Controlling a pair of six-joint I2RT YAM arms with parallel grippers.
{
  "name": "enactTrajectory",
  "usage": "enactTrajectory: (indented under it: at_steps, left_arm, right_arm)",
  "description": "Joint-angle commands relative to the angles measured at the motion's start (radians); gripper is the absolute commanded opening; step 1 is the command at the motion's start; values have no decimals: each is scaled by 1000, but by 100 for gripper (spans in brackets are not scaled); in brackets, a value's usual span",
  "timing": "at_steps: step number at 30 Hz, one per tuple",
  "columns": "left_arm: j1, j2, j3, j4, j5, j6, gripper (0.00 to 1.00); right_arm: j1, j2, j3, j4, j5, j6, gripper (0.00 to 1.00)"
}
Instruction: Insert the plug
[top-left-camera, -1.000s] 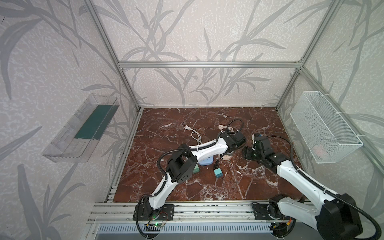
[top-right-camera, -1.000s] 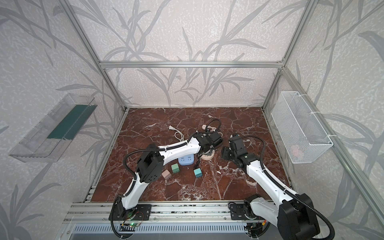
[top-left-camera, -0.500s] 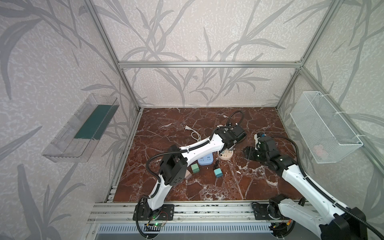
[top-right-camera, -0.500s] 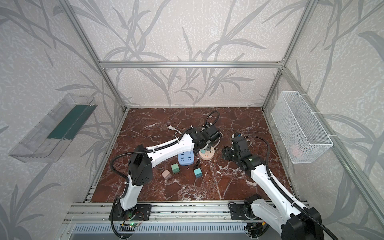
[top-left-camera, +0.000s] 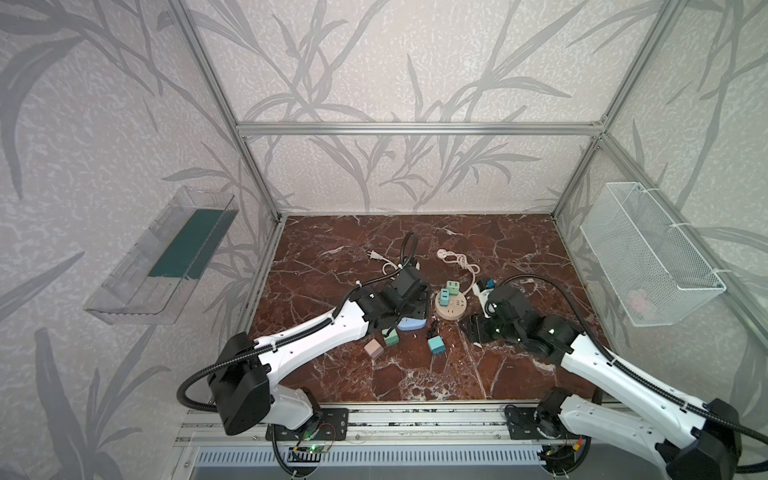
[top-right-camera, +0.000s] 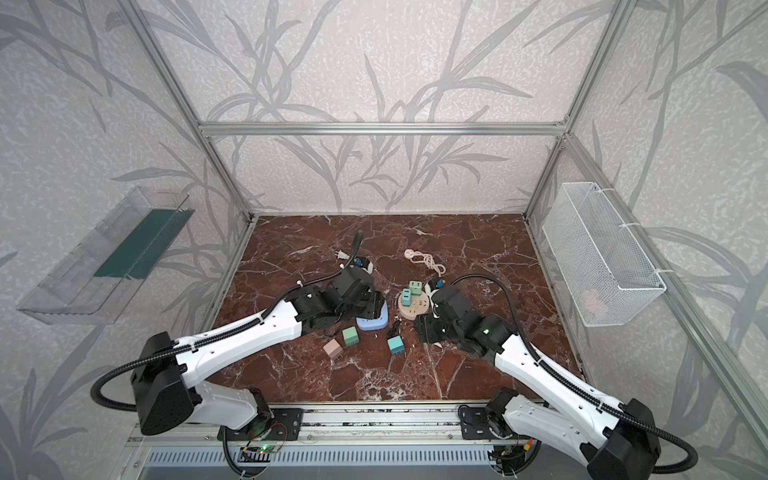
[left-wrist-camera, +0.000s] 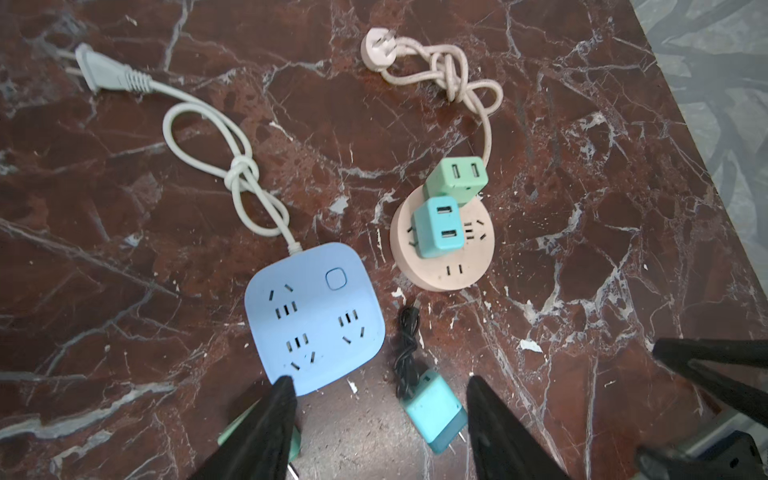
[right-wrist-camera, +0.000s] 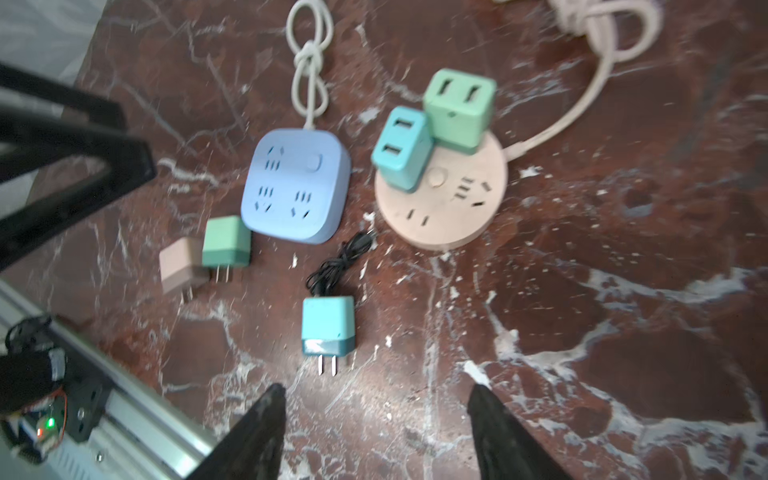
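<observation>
Red-brown marble forms the desk (top-left-camera: 332, 249), where a round pink socket hub (left-wrist-camera: 453, 270) lies near the middle. A teal plug (left-wrist-camera: 436, 232) stands on the hub's top, tilted a little and touching a mint-green plug (left-wrist-camera: 455, 178) that stands on the hub's far edge. How deep the teal plug's prongs sit cannot be told.

The left tool (left-wrist-camera: 379, 382) hangs above the desk with its two black fingers spread and nothing between them. In both top views it is over a blue square power strip (top-right-camera: 372, 322), so the teal plug is just to its right, clear of the fingers.

The right tool (right-wrist-camera: 377, 388) is also spread and empty. It sits to the right of the hub and slightly nearer, so the teal plug is to its left and a little farther away. The hub lies between the two tools.

A loose teal adapter (right-wrist-camera: 328, 326) with a bundled black cable lies flat, nearer than the hub. A green adapter (right-wrist-camera: 226, 243) and a pink adapter (right-wrist-camera: 180, 266) lie left of it.
</observation>
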Motion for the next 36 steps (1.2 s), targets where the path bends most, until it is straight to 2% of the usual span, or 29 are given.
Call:
enactTrajectory:
  at_steps: [1, 7, 20, 36]
  left_arm:
    - [31, -54, -81, 122, 108, -77, 65]
    - [94, -72, -190, 204, 188, -144, 64]
    - [111, -72, -243, 252, 206, -167, 63]
    - [134, -94, -278, 266, 219, -173, 63]
  right_arm:
    - [72, 59, 24, -31, 34, -17, 69]
    - [166, 190, 39, 14, 29, -15, 69]
    - [173, 400, 98, 109, -19, -45, 67]
    - [175, 554, 148, 91, -55, -62, 65]
